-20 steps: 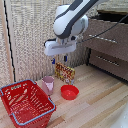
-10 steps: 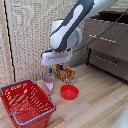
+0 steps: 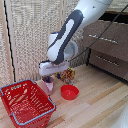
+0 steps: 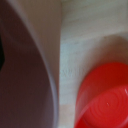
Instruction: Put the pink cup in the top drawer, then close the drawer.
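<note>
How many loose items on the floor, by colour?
Red: 2, the basket and the bowl
Pink: 1, the cup, under the hand
Multicoloured: 1, a blurred item behind the bowl
Total: 4

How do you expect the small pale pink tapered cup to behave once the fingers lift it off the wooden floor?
The small pale pink tapered cup looks thin-walled and empty, so probably light. Its narrow upright shape may tip if nudged sideways. The smooth tapered wall could slip under a loose grip.
</note>
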